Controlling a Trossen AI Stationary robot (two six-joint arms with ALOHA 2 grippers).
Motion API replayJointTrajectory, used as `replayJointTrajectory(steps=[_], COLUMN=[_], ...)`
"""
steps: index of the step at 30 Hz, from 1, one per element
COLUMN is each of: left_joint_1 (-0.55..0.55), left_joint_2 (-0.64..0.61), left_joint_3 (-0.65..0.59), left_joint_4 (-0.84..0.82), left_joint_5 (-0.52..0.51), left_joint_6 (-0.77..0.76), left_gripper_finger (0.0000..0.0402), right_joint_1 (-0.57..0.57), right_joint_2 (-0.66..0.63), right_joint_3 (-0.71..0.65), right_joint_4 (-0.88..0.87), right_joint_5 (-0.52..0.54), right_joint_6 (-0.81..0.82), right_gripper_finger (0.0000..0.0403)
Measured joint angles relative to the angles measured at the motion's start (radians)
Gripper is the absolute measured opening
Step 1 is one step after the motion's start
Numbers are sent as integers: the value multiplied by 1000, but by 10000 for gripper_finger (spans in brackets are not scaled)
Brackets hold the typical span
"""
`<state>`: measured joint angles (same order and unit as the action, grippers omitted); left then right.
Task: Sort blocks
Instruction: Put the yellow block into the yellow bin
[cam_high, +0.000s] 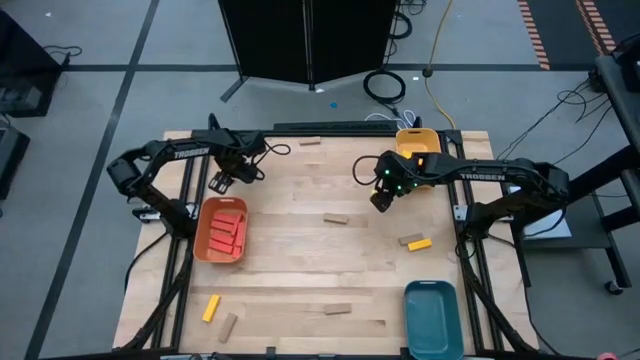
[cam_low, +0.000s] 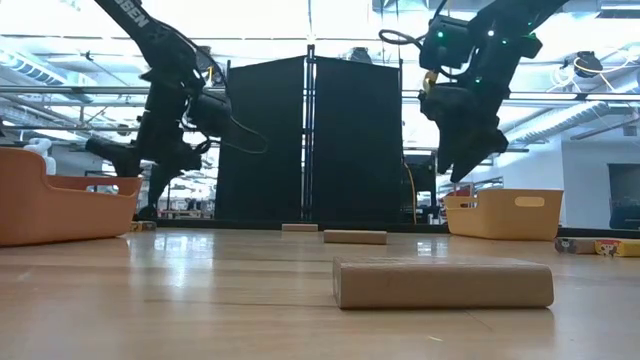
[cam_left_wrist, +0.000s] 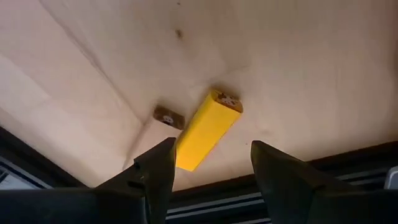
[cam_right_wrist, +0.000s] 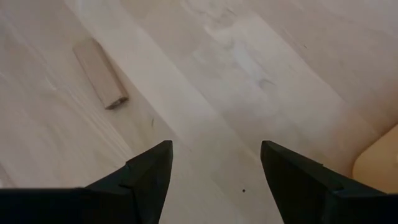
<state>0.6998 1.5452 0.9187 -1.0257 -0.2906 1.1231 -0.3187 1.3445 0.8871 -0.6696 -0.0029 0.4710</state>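
My left gripper is open, low over the table's far left, just beyond the orange tray that holds several red blocks. In the left wrist view its fingers stand on either side of a yellow block lying flat on the table, with a tan block beside it. My right gripper is open and empty, raised above the table near the yellow tray. A tan block lies flat on the table beyond it.
Loose blocks lie flat on the table: tan ones, a yellow one, and a tan and yellow pair. A teal tray stands at the near right. Bare wood lies in the middle.
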Motion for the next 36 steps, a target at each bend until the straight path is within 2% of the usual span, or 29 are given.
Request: replayJointTrajectory(steps=[7,12,19,36], left_joint_1=[16,17,16,16], left_joint_2=[0,0,0,0], left_joint_3=[-78,-128,-138,-138], left_joint_4=[-67,29,96,96], left_joint_5=[-17,-97,-85,-34], left_joint_6=[-65,-70,-67,-40], left_gripper_finger=[205,205,205,205], right_joint_1=[0,0,0,0], right_joint_2=[0,0,0,0], right_joint_3=[0,0,0,0], right_joint_4=[-23,12,16,15], right_joint_5=[2,4,3,3], right_joint_6=[-60,-90,-123,-140], right_gripper_finger=[238,238,238,238])
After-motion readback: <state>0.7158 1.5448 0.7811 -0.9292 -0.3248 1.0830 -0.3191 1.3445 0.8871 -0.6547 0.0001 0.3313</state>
